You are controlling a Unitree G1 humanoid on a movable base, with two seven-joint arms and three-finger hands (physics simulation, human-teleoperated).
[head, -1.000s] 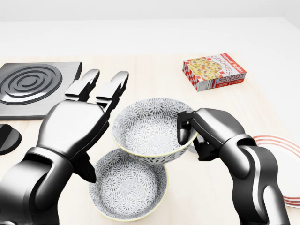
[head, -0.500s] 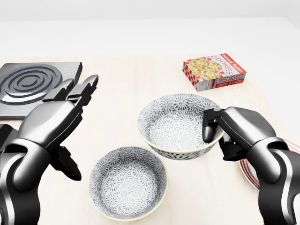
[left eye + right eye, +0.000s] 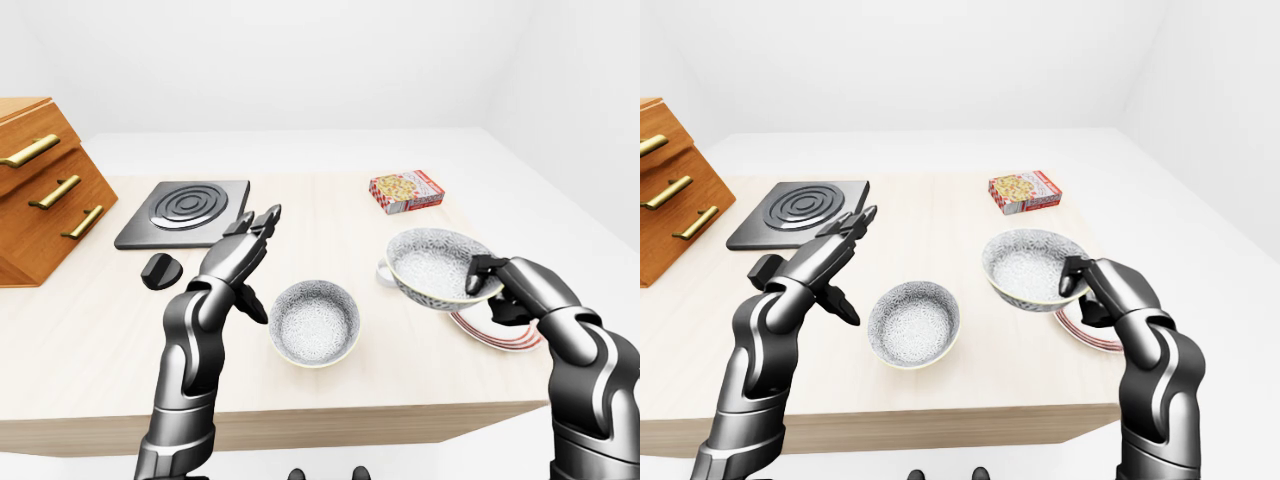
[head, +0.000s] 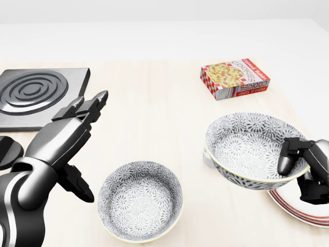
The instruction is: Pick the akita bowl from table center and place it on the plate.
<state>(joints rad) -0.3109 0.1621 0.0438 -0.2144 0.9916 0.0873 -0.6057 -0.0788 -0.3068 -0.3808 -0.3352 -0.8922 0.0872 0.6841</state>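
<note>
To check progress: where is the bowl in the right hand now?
In the head view the held bowl is at the right, gripped by the right hand, overlapping the left rim of the striped plate.

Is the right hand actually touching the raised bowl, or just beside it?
Touching. In the head view, the thumb of the right hand hooks over the rim of the akita bowl and lies against its inner wall.

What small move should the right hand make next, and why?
Probably shift the held akita bowl slightly toward the head view's right. The right hand grips its rim, but the bowl hangs over only the left edge of the plate, not its middle.
</note>
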